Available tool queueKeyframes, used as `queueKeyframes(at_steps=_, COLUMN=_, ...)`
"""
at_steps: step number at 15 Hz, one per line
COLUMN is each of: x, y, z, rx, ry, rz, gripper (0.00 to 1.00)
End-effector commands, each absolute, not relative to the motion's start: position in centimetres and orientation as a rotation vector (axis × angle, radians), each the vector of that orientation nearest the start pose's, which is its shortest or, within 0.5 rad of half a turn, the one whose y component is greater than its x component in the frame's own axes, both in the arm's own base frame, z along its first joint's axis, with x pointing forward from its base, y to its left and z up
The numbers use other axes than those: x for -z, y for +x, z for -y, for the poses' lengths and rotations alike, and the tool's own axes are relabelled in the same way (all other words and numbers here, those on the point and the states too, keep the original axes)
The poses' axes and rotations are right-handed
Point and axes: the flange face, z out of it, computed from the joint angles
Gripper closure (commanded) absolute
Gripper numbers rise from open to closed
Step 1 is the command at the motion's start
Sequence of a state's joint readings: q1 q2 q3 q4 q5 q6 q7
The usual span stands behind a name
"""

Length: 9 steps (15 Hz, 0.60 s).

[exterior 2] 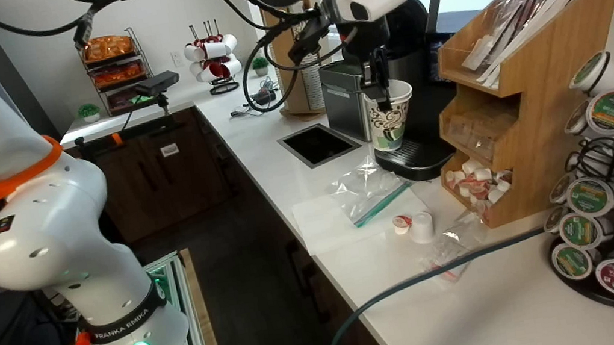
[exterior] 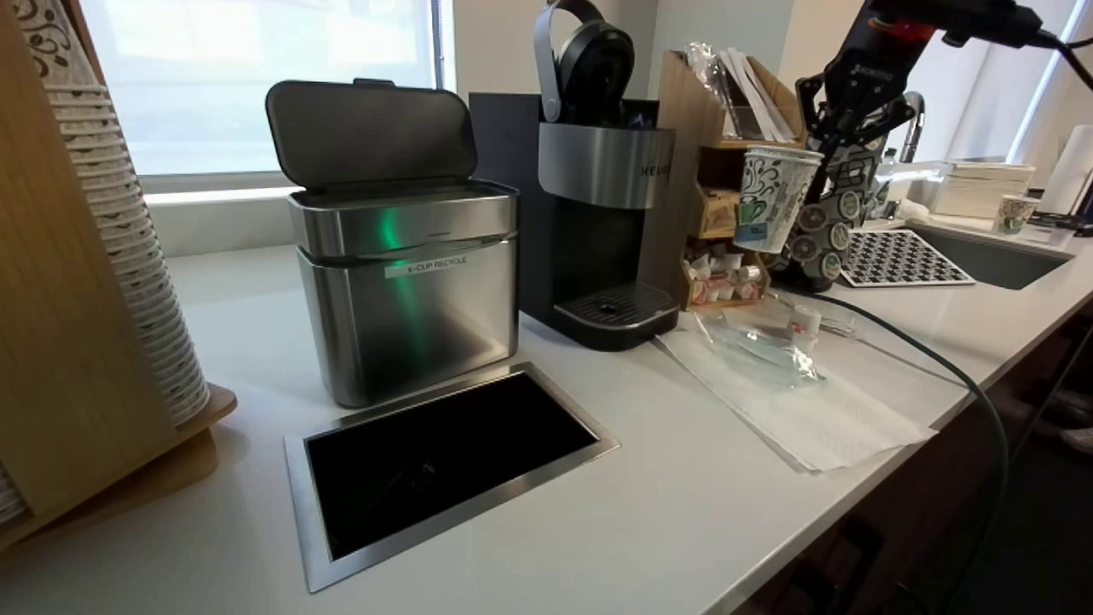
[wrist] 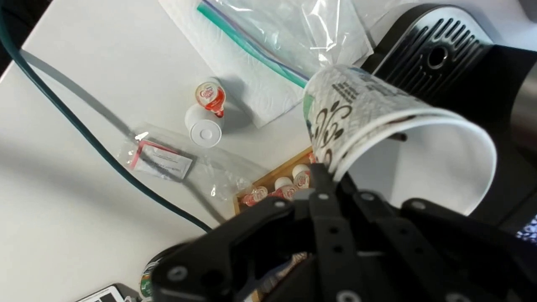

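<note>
Gripping a paper cup [wrist: 361, 105] by its rim, my tool [wrist: 334, 174] holds it just beneath, above the surface [exterior: 683, 512]; lower down lies a clear plastic bag [exterior 2: 368, 194], and near my tool, a coffee maker [exterior: 602, 166].

Is a white table [exterior: 666, 487]; bears a steel bin [exterior: 418, 312], coffee maker [exterior: 602, 166], paper towel [exterior: 841, 427], wooden organizer [exterior 2: 548, 118] and capsule rack [exterior 2: 586, 291].
</note>
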<state>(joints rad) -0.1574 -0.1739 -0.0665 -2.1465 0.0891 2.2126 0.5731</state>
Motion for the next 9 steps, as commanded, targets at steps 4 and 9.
queueKeyframes(at_steps=4, x=-46.5, y=53.8, z=11.1, rx=0.352, ry=-2.731, rz=-1.293, gripper=0.99)
queueKeyframes(at_steps=9, x=-45.0, y=55.4, z=9.9, rx=0.406, ry=-2.740, rz=-1.251, gripper=0.99)
